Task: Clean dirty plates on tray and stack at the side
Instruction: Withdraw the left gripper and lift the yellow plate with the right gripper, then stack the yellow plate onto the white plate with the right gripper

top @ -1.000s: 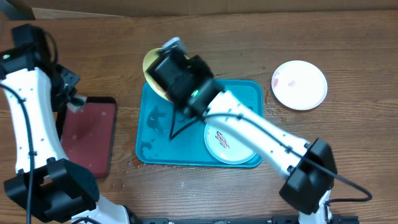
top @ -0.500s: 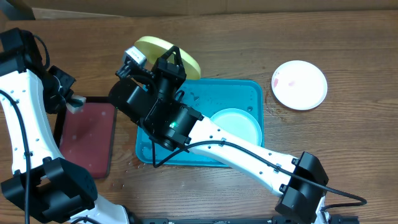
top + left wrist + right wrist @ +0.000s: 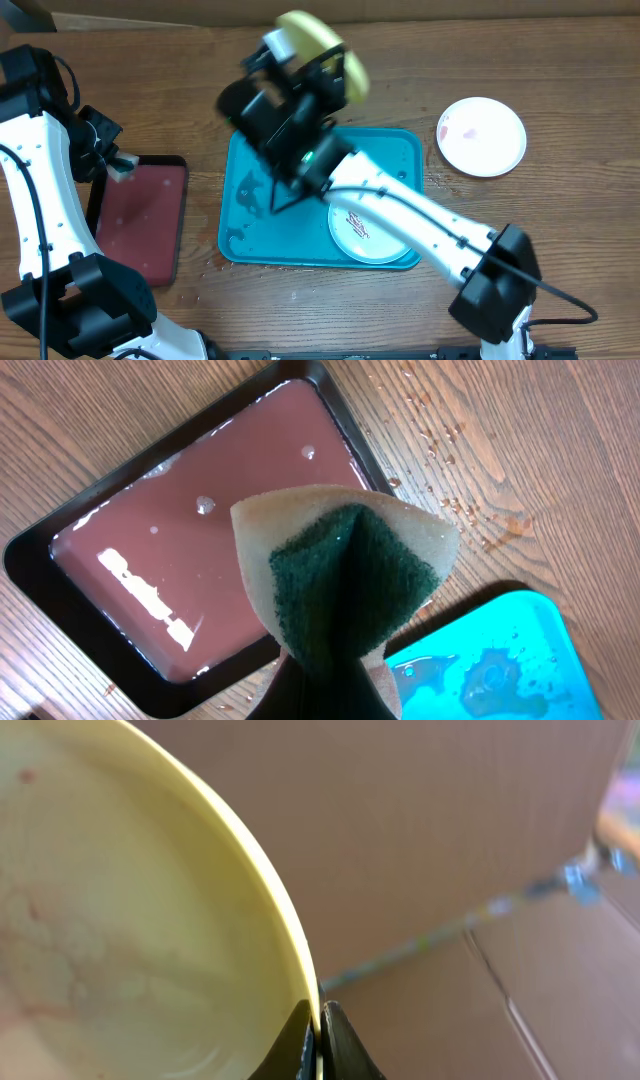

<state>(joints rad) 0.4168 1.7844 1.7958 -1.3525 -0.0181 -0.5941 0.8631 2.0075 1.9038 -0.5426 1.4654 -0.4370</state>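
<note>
— What was the surface like?
— A brown wooden table (image 3: 570, 60), speckled with droplets (image 3: 455, 510) near the dark red tray (image 3: 140, 215). Brown cardboard (image 3: 450, 840) filled the background in the right wrist view.

— And the yellow-green plate?
— The yellow-green plate (image 3: 325, 48) was in the air beyond the far rim of the turquoise tray (image 3: 250, 225). It was tilted and blurred, and its oval ran from far-left to near-right. The right gripper (image 3: 320, 1018) was clamped on its rim, with the smeared face turned left of the fingers.

— The others?
— The mint plate (image 3: 362, 235) lay flat in the tray's near right corner. The white-pink plate (image 3: 481, 136) lay flat on the wood, well apart to the right.

— The left side?
— The left gripper (image 3: 108, 158) pinched a folded sponge (image 3: 345, 575) above the red tray's far corner. Bare wood lay open along the far edge and around the white-pink plate.
</note>
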